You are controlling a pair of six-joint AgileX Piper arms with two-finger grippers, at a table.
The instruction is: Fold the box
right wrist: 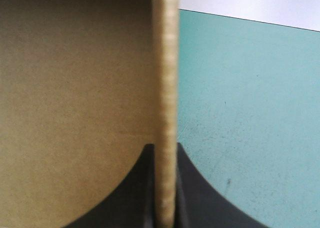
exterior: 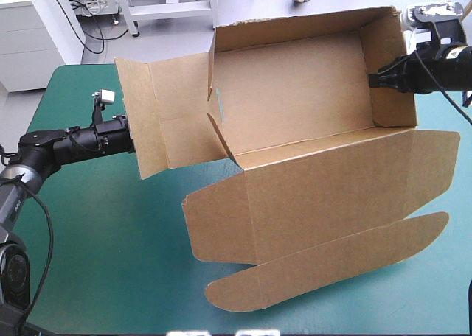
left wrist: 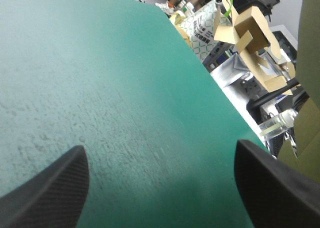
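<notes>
Its lid [exterior: 324, 203] lying flat toward the near edge of the teal-green counter [exterior: 103, 247], the brown cut-board box [exterior: 295, 107], seemingly light yet stiff, is standing half-raised, the left black-finned pincer [left wrist: 160, 153] hanging spread beside its left flap [exterior: 136, 115], the right pincer [right wrist: 165, 149] farthest, pinching the end wall [exterior: 387, 47] by its edge, probably the soundest hold.

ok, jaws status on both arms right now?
Left gripper: jaws open, nothing between them.
Right gripper: jaws shut on the box, on its end wall.

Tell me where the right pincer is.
High view: the right pincer is at the table's far right, shut on the box's right end wall.
</notes>
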